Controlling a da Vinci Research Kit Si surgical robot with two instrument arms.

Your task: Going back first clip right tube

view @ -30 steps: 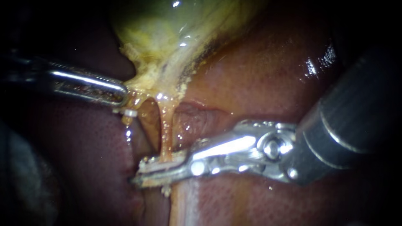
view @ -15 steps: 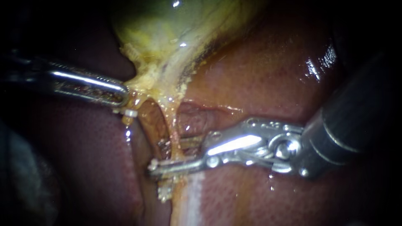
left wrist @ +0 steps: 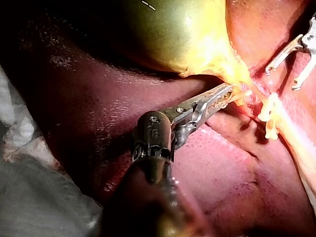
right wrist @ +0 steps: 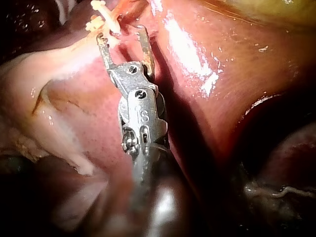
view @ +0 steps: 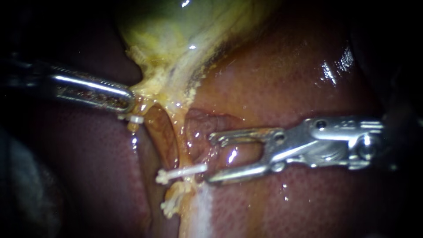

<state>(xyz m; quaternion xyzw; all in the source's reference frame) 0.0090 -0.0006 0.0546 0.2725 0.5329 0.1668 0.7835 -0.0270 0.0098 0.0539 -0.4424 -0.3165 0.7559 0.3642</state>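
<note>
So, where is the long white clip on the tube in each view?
Endoscope view: the clip lies across the tube, lower centre, just left of the right instrument's open jaws.
Left wrist view: clip ahead of the left instrument, near the right instrument's jaws.
Right wrist view: clip just ahead of the right instrument's jaws.
Shared landmark: the right instrument's open jaws.

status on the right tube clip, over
Left instrument end effector shut on yellow gallbladder tissue. Right instrument end effector open, empty. Thin white clip across tan right tube. Nothing in the way.
</note>
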